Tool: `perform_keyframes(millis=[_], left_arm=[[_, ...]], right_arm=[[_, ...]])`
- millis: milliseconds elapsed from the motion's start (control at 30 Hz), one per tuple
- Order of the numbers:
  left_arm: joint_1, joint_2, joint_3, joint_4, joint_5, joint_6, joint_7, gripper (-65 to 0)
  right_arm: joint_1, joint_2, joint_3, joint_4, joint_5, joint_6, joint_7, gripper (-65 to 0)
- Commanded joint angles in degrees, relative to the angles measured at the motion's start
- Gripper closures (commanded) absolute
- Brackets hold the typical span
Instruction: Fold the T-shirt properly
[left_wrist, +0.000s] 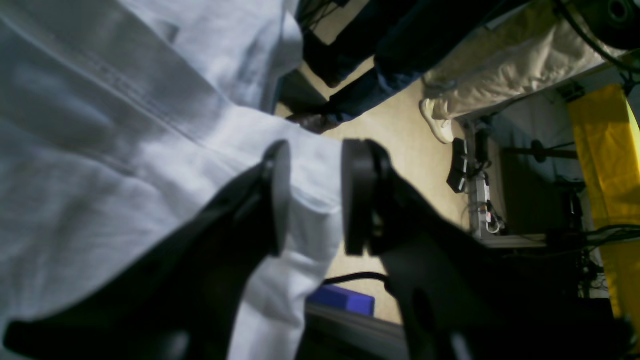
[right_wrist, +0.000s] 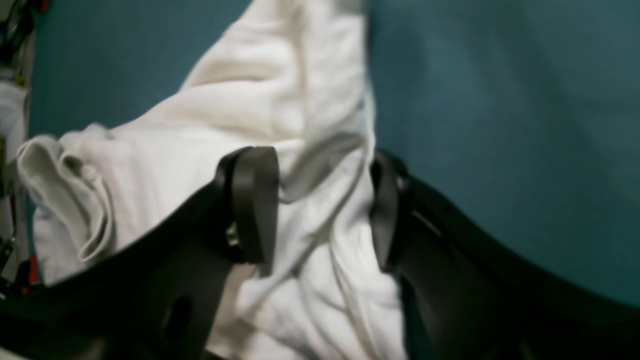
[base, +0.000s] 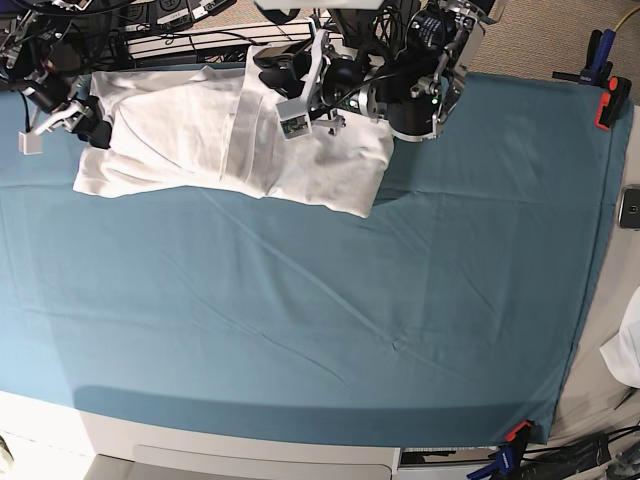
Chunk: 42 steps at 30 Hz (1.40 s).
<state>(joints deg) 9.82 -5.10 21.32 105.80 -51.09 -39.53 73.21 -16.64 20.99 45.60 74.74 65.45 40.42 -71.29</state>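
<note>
base view shows the t-shirt (base: 200, 140) whole; wrist views show left gripper (left_wrist: 310, 197) and right gripper (right_wrist: 322, 205) agape.

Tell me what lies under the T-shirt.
The T-shirt lies on the teal cloth, which shows around it. Whatever sits beneath the cloth or inside the shirt's folds is hidden.

T-shirt (base: 200, 140): thin white cotton-like cloth, matt, soft, finely wrinkled; stitched hem seams show in the left wrist view.
Worktop cover (base: 300, 330): teal cloth, matt, smooth weave, with shallow creases.
Left hand (left_wrist: 312, 197): black plastic, matt; flat pads (left_wrist: 357, 195) with a dull, faintly satin face.
Right hand (right_wrist: 325, 210): same black matt plastic; pads (right_wrist: 255, 200) dark grey, smooth.
Clamps (base: 605, 95) at cloth edge: orange and black plastic.
</note>
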Motion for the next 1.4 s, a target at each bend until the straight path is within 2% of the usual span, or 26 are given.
perform_keyframes(millis=[0,100,167,300,367,500,600,833,1067,1367], left_arm=[[-0.3,0.3,0.0,1.1,-1.6,-0.5,-1.2,-19.0],[-0.3,0.3,0.0,1.1,-1.6,-0.5,-1.2,-19.0],[-0.3,0.3,0.0,1.1,-1.6,-0.5,-1.2,-19.0],[-0.3,0.3,0.0,1.1,-1.6,-0.5,-1.2,-19.0],[-0.3,0.3,0.0,1.1,-1.6,-0.5,-1.2,-19.0],[-0.3,0.3,0.0,1.1,-1.6,-0.5,-1.2,-19.0],[-0.3,0.3,-0.2,1.1,-1.6,-0.5,-1.2,-19.0],[-0.3,0.3,-5.3,3.6,-0.6,0.0,-1.2,-19.0],[-0.3,-0.1,-14.9,6.0,-0.7,0.1,-1.2,-18.9],[-0.3,-6.1,-23.9,6.0,-3.0,0.9,-1.2,-18.9]], right_arm=[[-0.3,0.5,-0.9,0.2,-2.1,-0.4,-3.5,-29.6],[-0.3,0.5,-2.1,0.2,-0.5,-0.4,-4.0,-27.9],[-0.3,0.5,-2.1,0.2,-0.5,-0.4,-4.0,-21.3],[-0.3,0.5,-2.1,0.2,-0.5,-0.4,-4.2,-4.1],[-0.3,0.5,-2.0,0.2,0.3,-0.4,-4.6,0.0],[-0.3,0.4,-2.0,0.6,6.8,-0.4,-8.3,0.0],[-0.4,0.4,-2.0,2.1,10.6,-0.4,-8.7,0.0],[-1.2,-0.5,-2.0,11.1,11.2,-0.4,-8.7,0.0],[-6.0,-6.8,-2.1,28.6,9.7,-0.4,-8.7,0.0],[-15.3,-15.8,-2.1,49.9,9.7,-0.4,-8.7,0.0]])
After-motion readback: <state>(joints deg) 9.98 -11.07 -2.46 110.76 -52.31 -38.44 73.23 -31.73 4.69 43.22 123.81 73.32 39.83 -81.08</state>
